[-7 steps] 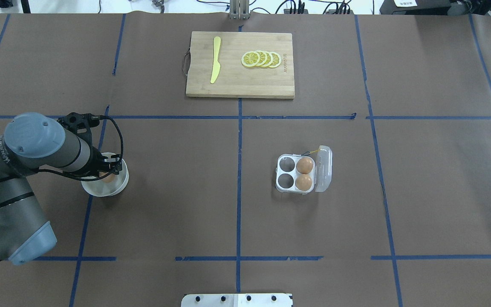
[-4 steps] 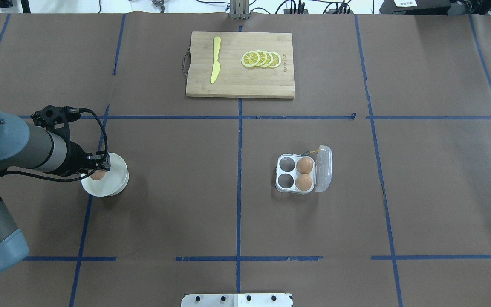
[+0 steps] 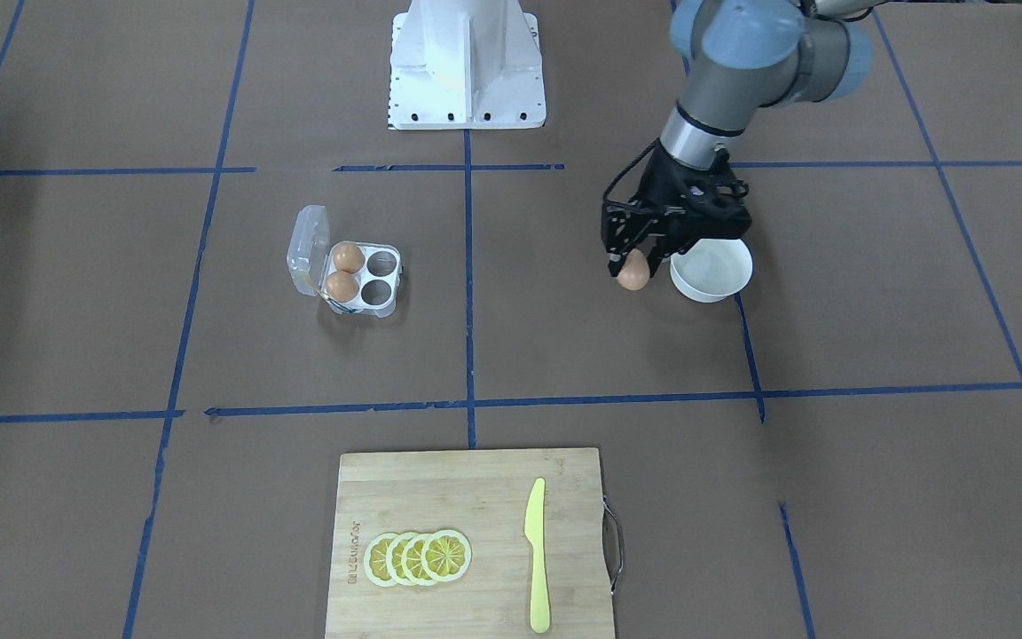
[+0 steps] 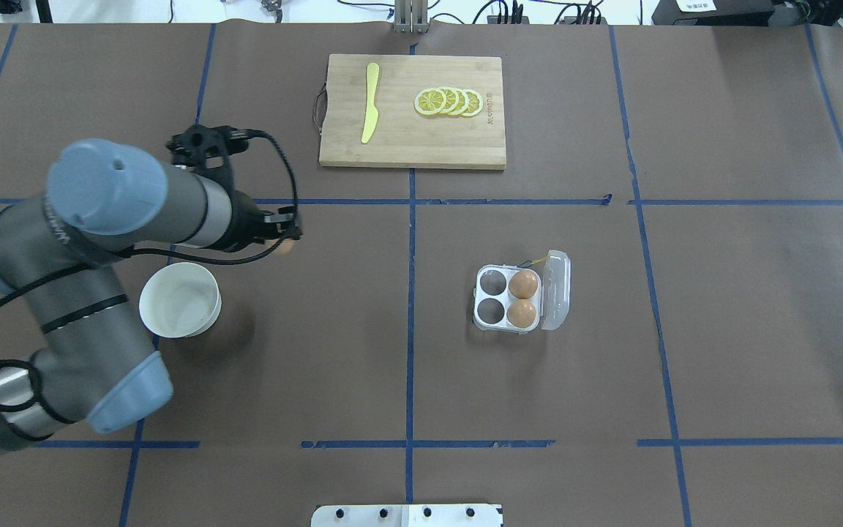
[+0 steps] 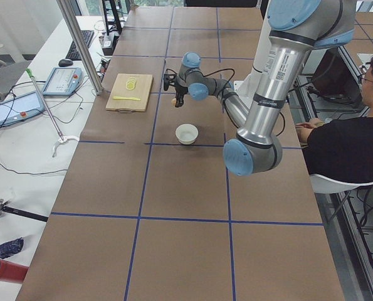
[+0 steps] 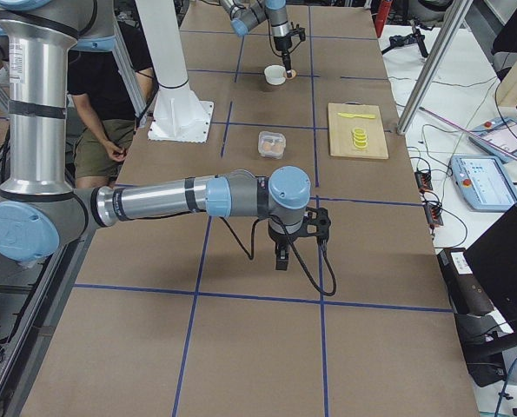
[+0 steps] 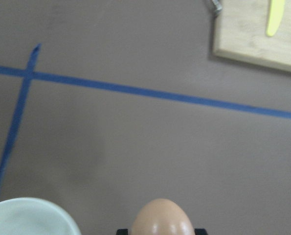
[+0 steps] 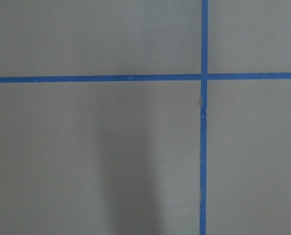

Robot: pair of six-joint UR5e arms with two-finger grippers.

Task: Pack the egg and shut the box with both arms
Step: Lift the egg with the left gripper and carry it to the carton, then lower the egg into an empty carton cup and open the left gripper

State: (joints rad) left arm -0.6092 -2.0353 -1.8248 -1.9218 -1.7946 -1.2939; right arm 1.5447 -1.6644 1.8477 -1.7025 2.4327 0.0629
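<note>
My left gripper (image 4: 286, 241) is shut on an orange-brown egg (image 4: 285, 247) and holds it above the table, just beyond the white bowl (image 4: 178, 299), which is empty. The egg also shows in the front view (image 3: 632, 272) and the left wrist view (image 7: 162, 218). The clear box (image 4: 507, 298) sits right of centre with its lid (image 4: 557, 289) open; two eggs (image 4: 523, 284) fill its right cells and the two left cells are empty. My right gripper (image 6: 281, 258) shows only in the right side view, low over bare paper; I cannot tell whether it is open or shut.
A wooden cutting board (image 4: 413, 111) with a yellow knife (image 4: 370, 102) and lemon slices (image 4: 448, 101) lies at the far middle. The white pedestal base (image 3: 467, 67) is at the robot's side. A seated person (image 5: 343, 144) is beside the table.
My left gripper lifted the egg out of the bowl and carried it away from the robot and toward the table's centre. The bowl is now empty. The box has not moved.
</note>
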